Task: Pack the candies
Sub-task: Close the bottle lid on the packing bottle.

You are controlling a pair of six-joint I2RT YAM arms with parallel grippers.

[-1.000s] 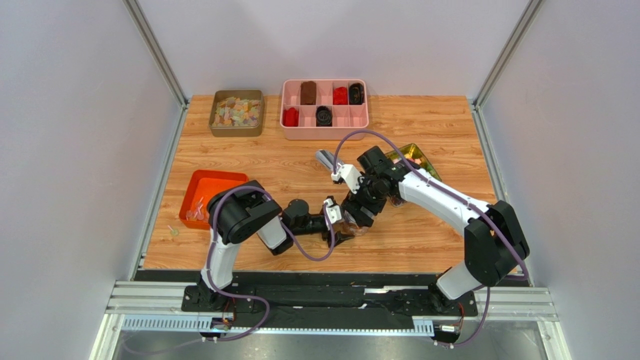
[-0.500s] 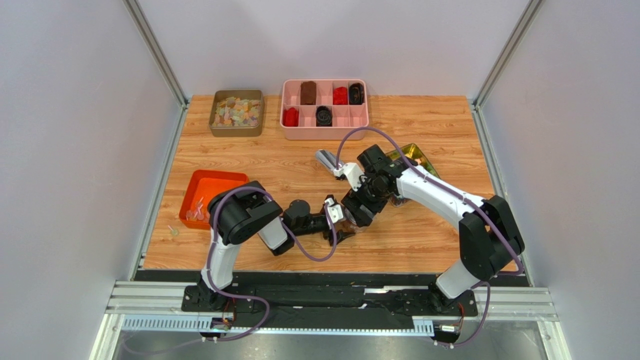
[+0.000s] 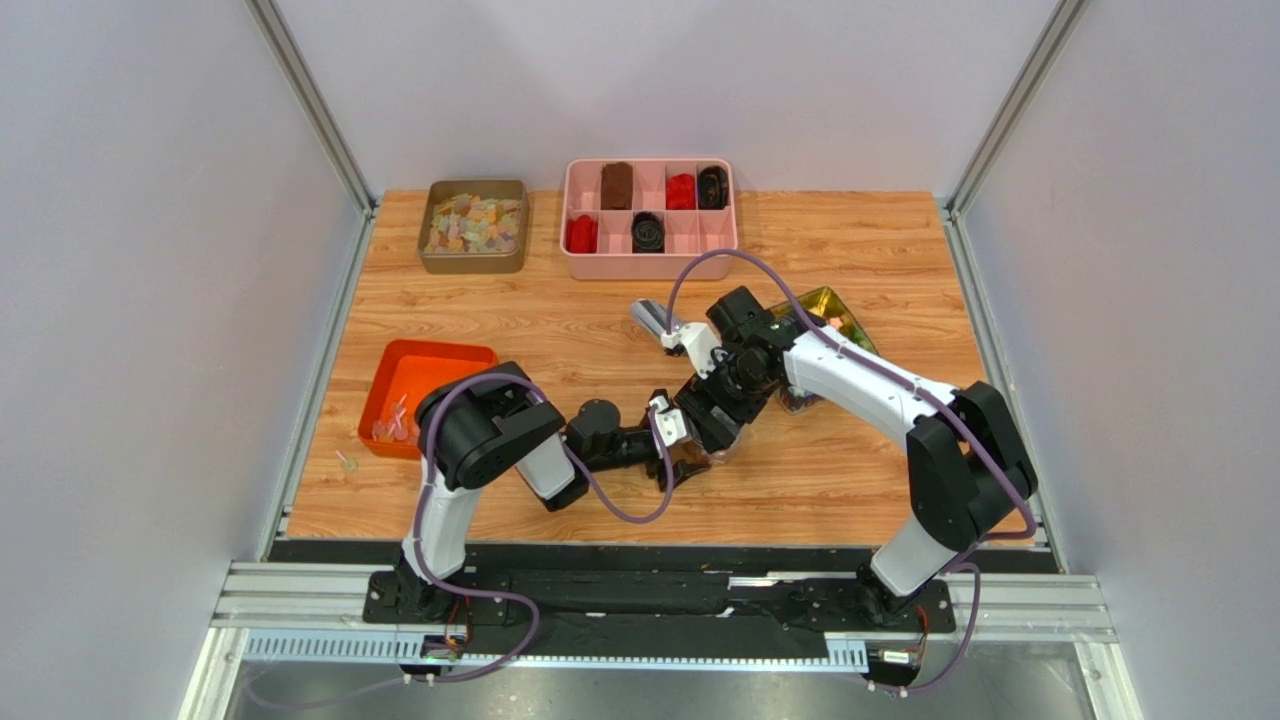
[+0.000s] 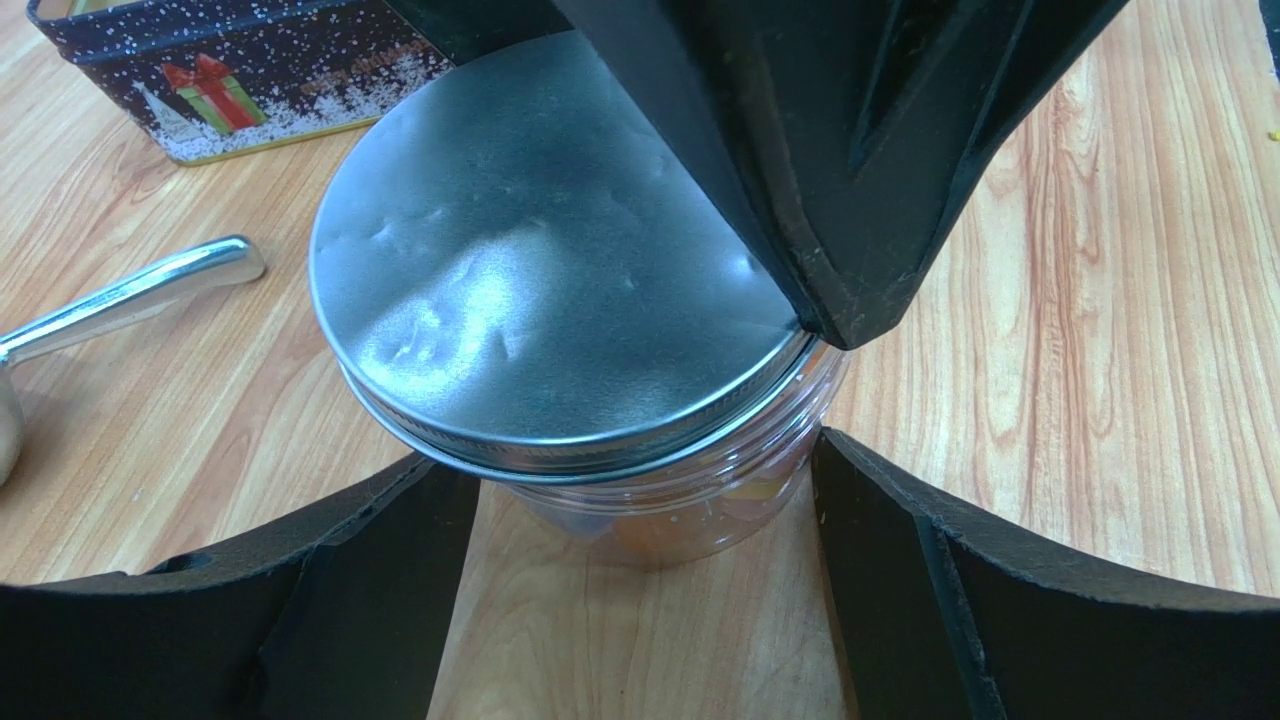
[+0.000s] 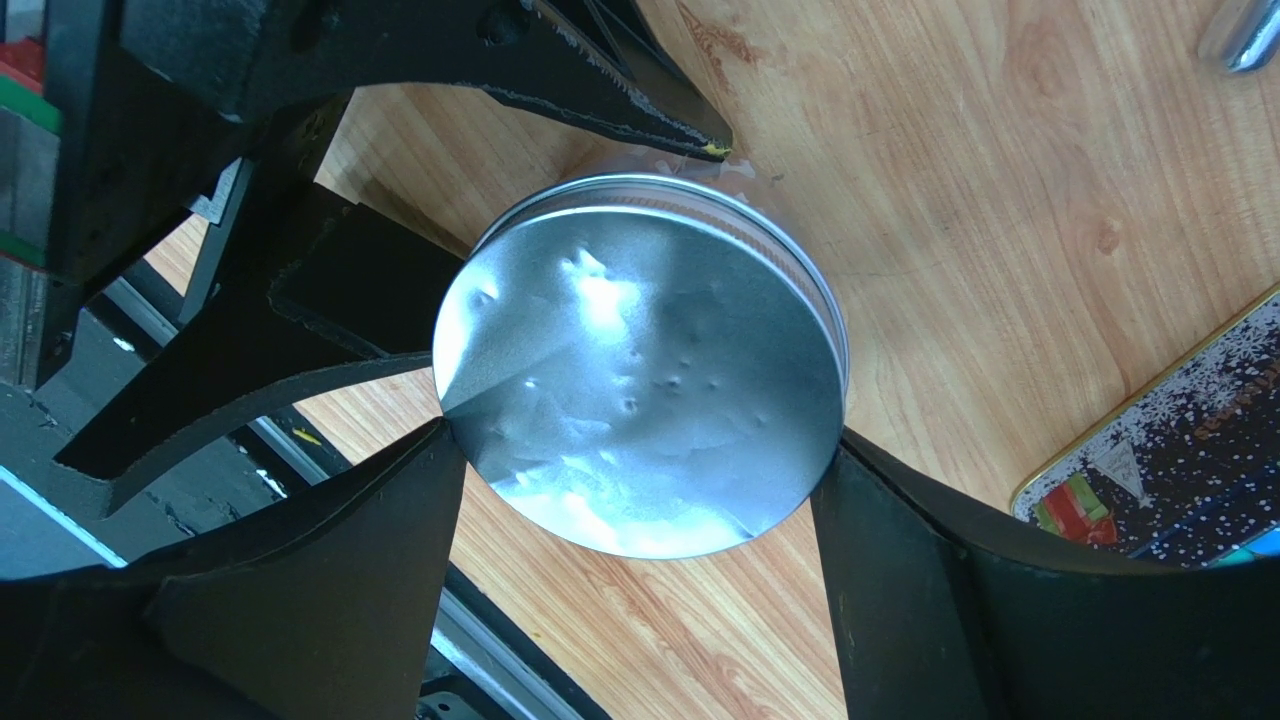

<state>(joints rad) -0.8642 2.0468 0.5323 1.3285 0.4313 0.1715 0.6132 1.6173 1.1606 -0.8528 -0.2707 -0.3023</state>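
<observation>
Candies (image 3: 394, 422) lie in the orange tray (image 3: 439, 351). You have the left gripper (image 4: 639, 458) clamped on the clear jar (image 4: 679, 519), and the right gripper (image 5: 639, 444) pinching its metal lid (image 5: 646, 338).

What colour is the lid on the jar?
Shiny silver metal. The lid on the jar shows best in the right wrist view.

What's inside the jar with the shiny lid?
Through the clear jar something orange shows. The lid covers the top, so what it is cannot be told.
</observation>
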